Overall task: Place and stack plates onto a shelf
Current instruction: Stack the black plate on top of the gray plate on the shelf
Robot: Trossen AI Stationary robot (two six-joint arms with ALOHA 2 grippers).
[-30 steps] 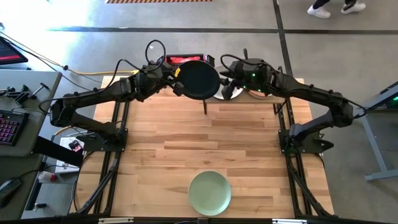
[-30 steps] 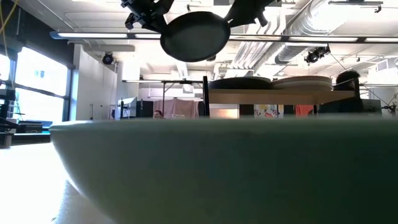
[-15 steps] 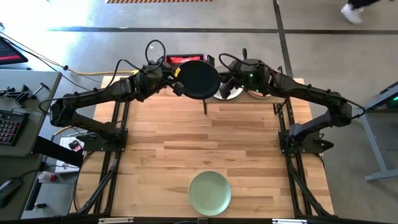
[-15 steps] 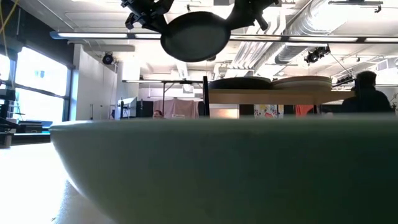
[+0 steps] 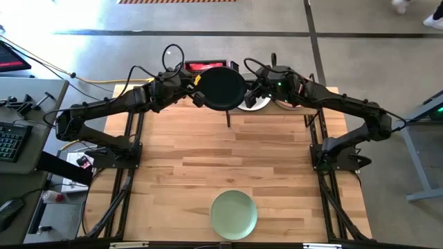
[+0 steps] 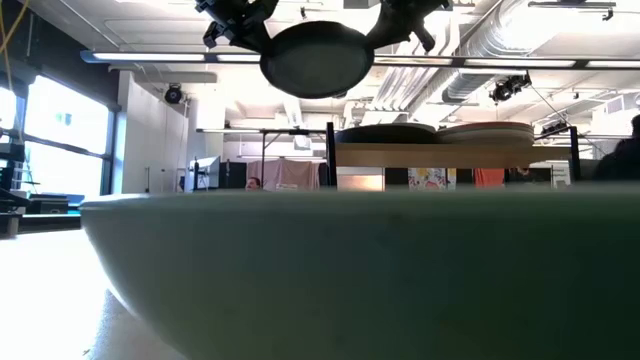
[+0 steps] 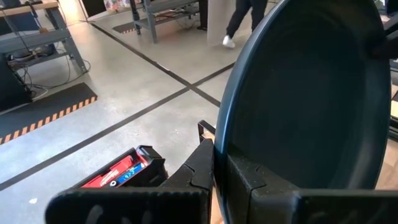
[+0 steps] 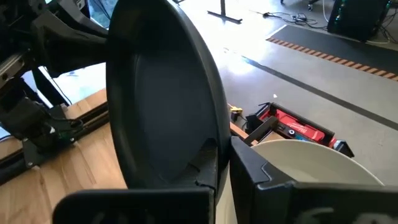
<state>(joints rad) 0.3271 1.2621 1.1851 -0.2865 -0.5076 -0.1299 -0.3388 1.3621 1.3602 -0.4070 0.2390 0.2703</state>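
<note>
A black plate (image 5: 221,88) hangs in the air over the table's far edge, above the left end of the shelf (image 6: 430,154). My left gripper (image 5: 199,94) is shut on its left rim and my right gripper (image 5: 247,92) on its right rim. The shelf's light-wood board carries a white plate and a peach one (image 6: 490,131), resting on their undersides. A pale green plate (image 5: 234,214) lies flat near the table's front edge and fills the foreground of the low view. My left gripper pinches the black plate's left rim (image 7: 221,146) between its two fingers, one finger on each face. It comes in from the table's left, slanting slightly down. The plate is lifted clear. My right gripper pinches the opposite, right rim (image 8: 214,140) the same way, coming from the table's right, slanting slightly down. The plate spans the gap between the two grippers, clear of the shelf.
A white plate (image 8: 311,162) and a peach one (image 5: 285,105) lie on the shelf just below my right gripper. A black shelf post (image 5: 228,117) stands under the held plate. A red box (image 7: 118,171) lies on the floor behind the table. Bare tabletop (image 5: 228,159) spans the middle.
My right gripper has shut on the black plate's right rim and rolled a little at the wrist. The plate and my left gripper have kept their place above the shelf.
</note>
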